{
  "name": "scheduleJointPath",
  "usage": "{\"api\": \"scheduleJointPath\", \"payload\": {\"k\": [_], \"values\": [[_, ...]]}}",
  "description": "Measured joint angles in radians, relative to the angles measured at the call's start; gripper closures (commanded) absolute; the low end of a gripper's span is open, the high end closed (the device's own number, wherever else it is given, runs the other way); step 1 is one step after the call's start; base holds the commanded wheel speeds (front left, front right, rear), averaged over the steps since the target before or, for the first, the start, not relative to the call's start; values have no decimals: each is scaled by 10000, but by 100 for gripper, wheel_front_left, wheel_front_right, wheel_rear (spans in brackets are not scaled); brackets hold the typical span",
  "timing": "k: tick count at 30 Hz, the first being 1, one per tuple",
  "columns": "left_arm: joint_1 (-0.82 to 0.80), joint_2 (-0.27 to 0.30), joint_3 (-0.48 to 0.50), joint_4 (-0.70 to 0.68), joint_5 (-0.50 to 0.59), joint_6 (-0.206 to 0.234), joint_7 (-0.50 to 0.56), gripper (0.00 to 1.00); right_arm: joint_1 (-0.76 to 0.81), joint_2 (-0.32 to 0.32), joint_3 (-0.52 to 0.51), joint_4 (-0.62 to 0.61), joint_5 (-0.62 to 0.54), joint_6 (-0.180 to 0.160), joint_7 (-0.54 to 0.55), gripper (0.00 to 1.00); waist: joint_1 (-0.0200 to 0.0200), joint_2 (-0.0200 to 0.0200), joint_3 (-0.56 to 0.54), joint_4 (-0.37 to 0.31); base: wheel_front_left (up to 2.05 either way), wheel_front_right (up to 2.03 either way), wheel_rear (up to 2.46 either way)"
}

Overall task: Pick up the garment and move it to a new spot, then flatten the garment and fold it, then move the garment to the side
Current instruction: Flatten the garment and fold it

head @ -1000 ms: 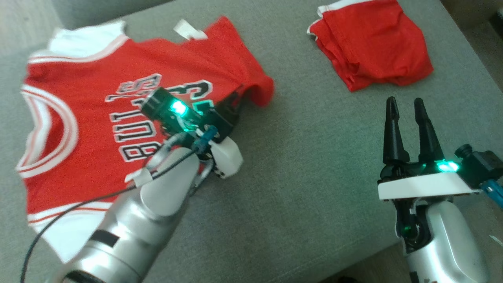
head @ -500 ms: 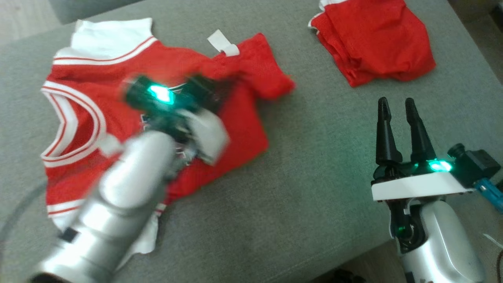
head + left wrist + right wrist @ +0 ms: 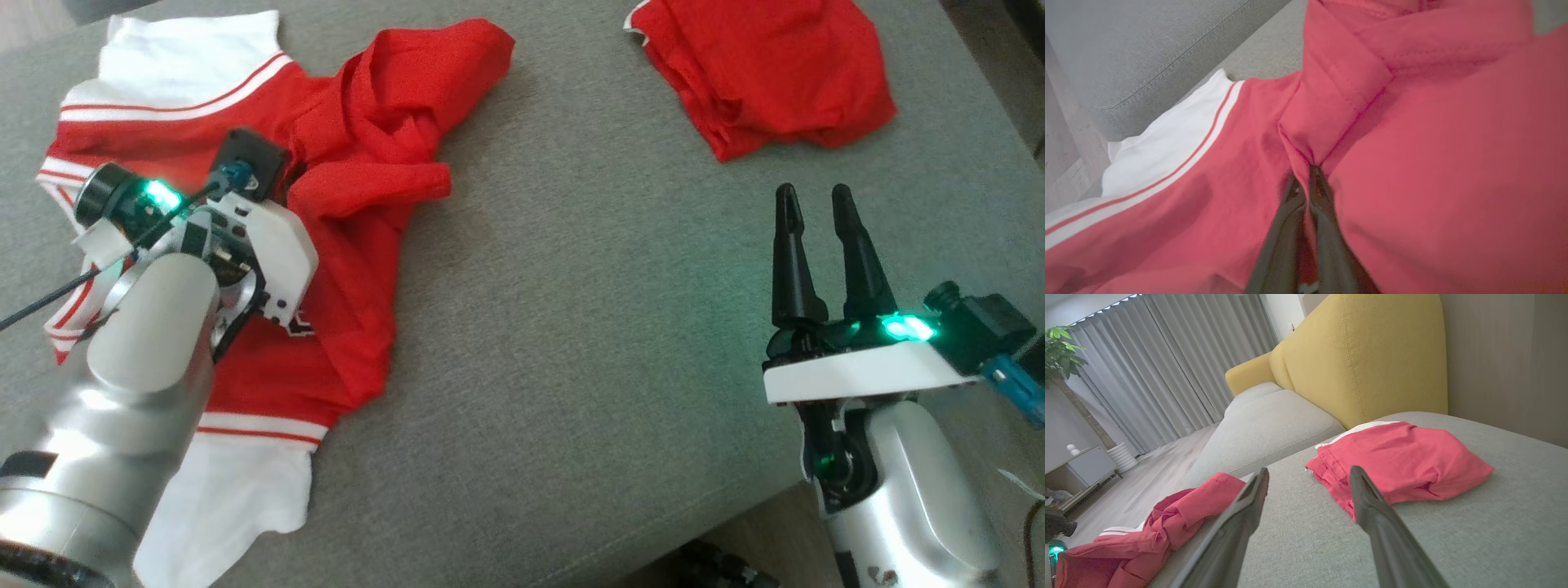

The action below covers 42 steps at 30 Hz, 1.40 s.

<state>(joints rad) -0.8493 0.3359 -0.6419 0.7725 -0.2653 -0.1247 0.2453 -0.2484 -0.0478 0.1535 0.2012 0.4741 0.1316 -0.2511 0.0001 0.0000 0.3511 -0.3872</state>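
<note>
The soft seat (image 3: 571, 327) is grey and wide. Behind it is a yellow back rest (image 3: 1372, 355). Long grey curtains (image 3: 1167, 367) hang across the room, a green plant (image 3: 1059, 347) stands beside them, and the floor (image 3: 1147, 473) is pale wood.

The red and white jersey (image 3: 359, 163) lies on the left part of the seat. It is bunched up in the middle, with one red flap thrown over. A pair of red shorts (image 3: 767, 73) sits folded at the far right, well apart from the jersey.

The left arm (image 3: 139, 367) reaches in from the lower left, over the jersey. The left gripper (image 3: 1306, 183) is closed tight, pinching a fold of the jersey's red cloth between its two dark fingers.

The right gripper (image 3: 813, 192) is near the front right edge of the seat. Its fingers point up and away, spread apart, with nothing between them.
</note>
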Motion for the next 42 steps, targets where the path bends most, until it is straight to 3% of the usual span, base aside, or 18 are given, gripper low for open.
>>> {"api": "scheduleJointPath", "payload": {"k": [10, 22, 35, 42], "values": [[-128, -516, -40, 167, 23, 242, -2059, 0, -102, 0, -115, -10, -278, 0, 0, 0, 0, 0, -133, 646, 0, 0, 0], [1127, -995, 771, -1532, -963, 1275, -4102, 0, 13, -2, -767, -192, -821, 0, 0, 0, -2, 0, -907, 1885, 0, 0, 0], [4429, -1051, 1413, -4307, -1413, 2761, -4863, 0, 709, -2, -1400, -265, -1358, 0, 0, 0, -2, 0, -1625, 3519, 0, 0, 0], [5644, -1375, 1498, -4828, -1517, 3009, -4947, 0, 1147, 0, -1469, -44, -1632, 0, 0, 0, -3, 0, -1876, 4188, 0, 0, 0]]}}
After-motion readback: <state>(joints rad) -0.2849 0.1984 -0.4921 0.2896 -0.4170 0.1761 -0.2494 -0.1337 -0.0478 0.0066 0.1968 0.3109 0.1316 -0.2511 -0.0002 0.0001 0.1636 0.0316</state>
